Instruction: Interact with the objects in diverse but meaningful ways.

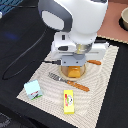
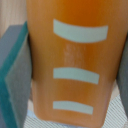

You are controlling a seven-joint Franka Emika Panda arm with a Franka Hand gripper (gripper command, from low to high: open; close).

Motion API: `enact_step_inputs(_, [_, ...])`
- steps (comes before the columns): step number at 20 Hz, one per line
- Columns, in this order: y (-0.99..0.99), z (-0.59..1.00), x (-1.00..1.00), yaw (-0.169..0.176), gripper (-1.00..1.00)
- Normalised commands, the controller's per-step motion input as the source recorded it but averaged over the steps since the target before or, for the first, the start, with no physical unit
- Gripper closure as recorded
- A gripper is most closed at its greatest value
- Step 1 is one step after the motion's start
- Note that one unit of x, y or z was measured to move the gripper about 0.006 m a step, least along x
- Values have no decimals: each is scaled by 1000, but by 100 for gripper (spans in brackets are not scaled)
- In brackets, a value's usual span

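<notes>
An orange-yellow block (image 1: 73, 72) stands near the middle of the striped placemat (image 1: 100, 87). In the wrist view the orange-yellow block (image 2: 75, 60) fills the frame and shows three pale stripes. My gripper (image 1: 74, 66) is straight above it, with a grey finger (image 2: 14, 75) pressed on one side and the other finger (image 2: 124, 75) on the opposite side, so it is shut on the block. A small white carton with green-blue sides (image 1: 33, 90) stands at the mat's near corner on the exterior view's left. A bright yellow box (image 1: 69, 101) lies at the mat's front edge. The brown sausage is hidden.
An orange-handled fork (image 1: 67, 81) lies just in front of the block, and an orange-handled knife (image 1: 95, 62) lies behind it, on the exterior view's right. A black cable (image 1: 20, 60) loops over the dark table. A pale bowl (image 1: 123, 19) sits at the far right.
</notes>
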Motion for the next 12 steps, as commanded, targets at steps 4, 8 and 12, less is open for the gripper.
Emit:
enact_step_inputs(4, [9,336,-369,11,-100])
enact_step_inputs(8, [66,612,-276,19,-100])
enact_step_inputs(12, [89,646,-315,25,-100])
